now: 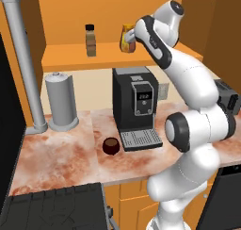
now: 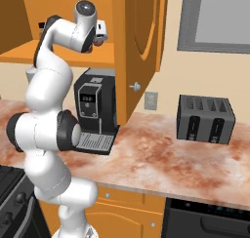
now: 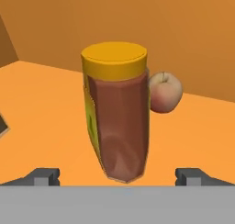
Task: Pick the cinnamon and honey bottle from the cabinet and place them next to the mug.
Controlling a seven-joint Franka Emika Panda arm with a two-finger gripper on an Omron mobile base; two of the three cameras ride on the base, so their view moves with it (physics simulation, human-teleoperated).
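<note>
Hand view: honey bottle (image 3: 117,113) stood upright on the cabinet (image 3: 41,103) shelf, yellow-orange cap up, centred betw. the two dark fingertips (image 3: 46,176), which sat wide apart on either side w/o touching it; hand (image 3: 118,178) open, nothing held. Small red apple (image 3: 164,92) sat just behind the bottle, to its right in this view, against the shelf's back wall.

Left base view: honey bottle (image 1: 127,38) on the open shelf of the cabinet (image 1: 70,57), w/ the arm's wrist right up against it from the right. Cinnamon (image 1: 90,40), black-capped jar, stood upright on the same shelf, well to the left of the bottle. Below, on the table (image 1: 56,153), the mug (image 1: 111,146) sat just left of the coffee machine's (image 1: 136,106) drip tray. Paper-towel roll (image 1: 60,102) stood farther left, near a grey pipe (image 1: 23,64).

Right base view: arm reached up into the cabinet (image 2: 141,37) beside its open door; toaster (image 2: 205,119) on the table (image 2: 161,154) well to the right; coffee machine (image 2: 95,110) under the shelf.
</note>
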